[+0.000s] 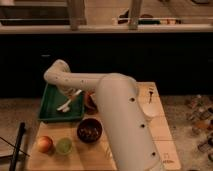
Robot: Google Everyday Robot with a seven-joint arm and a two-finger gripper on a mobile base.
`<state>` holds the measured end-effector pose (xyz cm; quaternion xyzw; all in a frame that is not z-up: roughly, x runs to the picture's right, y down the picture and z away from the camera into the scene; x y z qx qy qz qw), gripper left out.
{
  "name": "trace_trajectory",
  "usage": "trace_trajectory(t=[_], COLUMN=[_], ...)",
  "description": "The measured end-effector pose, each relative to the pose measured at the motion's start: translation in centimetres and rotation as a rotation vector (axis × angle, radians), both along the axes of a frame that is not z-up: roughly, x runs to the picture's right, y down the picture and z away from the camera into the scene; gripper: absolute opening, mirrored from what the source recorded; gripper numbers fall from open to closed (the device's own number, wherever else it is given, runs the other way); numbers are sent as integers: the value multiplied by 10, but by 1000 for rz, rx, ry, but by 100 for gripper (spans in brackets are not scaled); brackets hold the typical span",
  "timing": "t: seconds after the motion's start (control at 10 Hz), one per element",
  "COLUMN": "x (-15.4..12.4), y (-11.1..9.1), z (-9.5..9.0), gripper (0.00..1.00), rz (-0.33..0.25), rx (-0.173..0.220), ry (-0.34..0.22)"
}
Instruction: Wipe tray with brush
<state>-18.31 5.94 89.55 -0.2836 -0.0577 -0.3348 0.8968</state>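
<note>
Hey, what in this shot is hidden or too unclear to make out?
- Claw, camera view: over the tray beside the arm's elbow; its grip on the brush is blurred.
- Wooden board: its middle is hidden by the white arm.
- Dark bowl: contents too dim to identify.
- Black stick: cut off by the bottom edge.

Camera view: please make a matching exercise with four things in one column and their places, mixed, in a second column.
Things:
1. dark green rectangular tray
2. slender pale cream brush
3. dark round bowl
4. gripper

Places:
A. at the near front of the tray, on the light wooden board
B. over the tray, at the brush's upper end
C. at the left rear of the board
D. inside the tray, lying at a slant

Pairs: 1-C, 2-D, 3-A, 4-B
</note>
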Motion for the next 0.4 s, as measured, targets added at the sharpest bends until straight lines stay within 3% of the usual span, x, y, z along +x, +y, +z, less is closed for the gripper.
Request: trace_trajectory(t=[0.4], x=[20], y=[-24], z=[15], gripper=[1], rz=[68], rx=[7], ry=[55])
